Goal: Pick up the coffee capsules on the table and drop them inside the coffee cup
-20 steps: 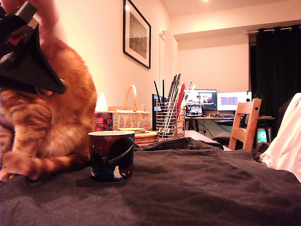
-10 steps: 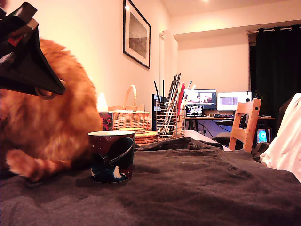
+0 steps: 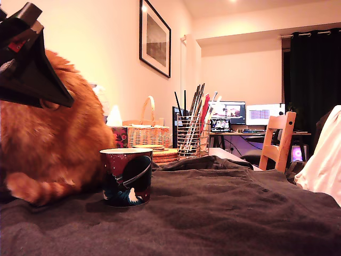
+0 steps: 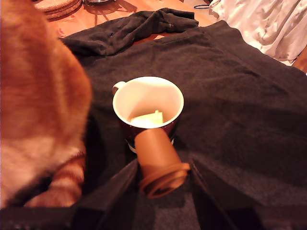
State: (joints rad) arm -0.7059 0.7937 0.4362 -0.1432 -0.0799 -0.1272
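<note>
In the wrist view my gripper (image 4: pixel 160 181) is shut on a brown coffee capsule (image 4: pixel 158 160), flanged end toward the camera, held in the air just short of the coffee cup (image 4: pixel 148 98). A cream-white capsule (image 4: pixel 147 118) lies inside the cup on its pale bottom. In the exterior view the gripper (image 3: pixel 57 99) hangs high at the exterior view's left, with the capsule's rim (image 3: pixel 49 105) peeking out below it. The maroon and black cup (image 3: pixel 127 177) stands lower and to the right on the dark cloth-covered table (image 3: pixel 229 213).
An orange cat (image 3: pixel 53 144) sits on the table against the cup, directly behind and under the gripper; its fur and striped tail (image 4: pixel 62 184) fill one side of the wrist view. Behind are a wicker basket (image 3: pixel 145 133), wire mesh holder (image 3: pixel 192 137), wooden chair (image 3: pixel 279 140) and white fabric (image 3: pixel 325 154).
A hand that was on the cat's back a second ago is gone. The cat has shifted and settled lower beside the cup. The gripper and cup have stayed put.
</note>
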